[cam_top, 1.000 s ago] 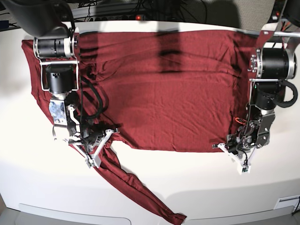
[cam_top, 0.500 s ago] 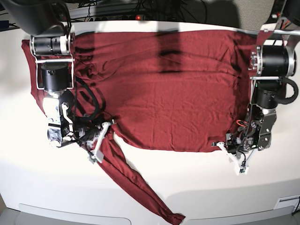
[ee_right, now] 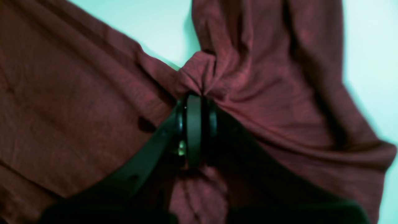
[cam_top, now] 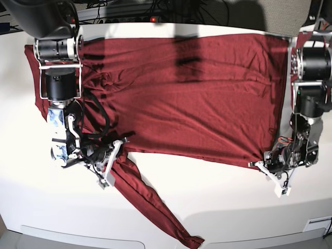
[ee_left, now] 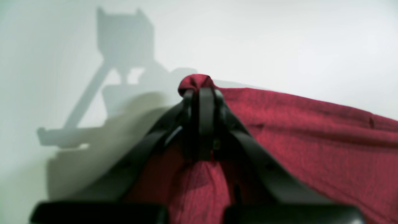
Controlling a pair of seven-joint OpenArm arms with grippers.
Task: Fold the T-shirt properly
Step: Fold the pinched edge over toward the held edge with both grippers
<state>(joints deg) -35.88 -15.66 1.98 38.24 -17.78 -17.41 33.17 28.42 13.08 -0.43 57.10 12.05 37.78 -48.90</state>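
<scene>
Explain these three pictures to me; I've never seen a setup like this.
This is a robot with two arms working at a white table. One picture looks down from above; the other two come from cameras mounted on each wrist, looking along the grasping part. A dark red long-sleeved T-shirt lies spread on the table, one sleeve trailing toward the near edge. The left end effector is shut on the shirt's corner; its own camera shows fabric bunched at the tip. The right end effector is shut on the cloth where the sleeve meets the body.
</scene>
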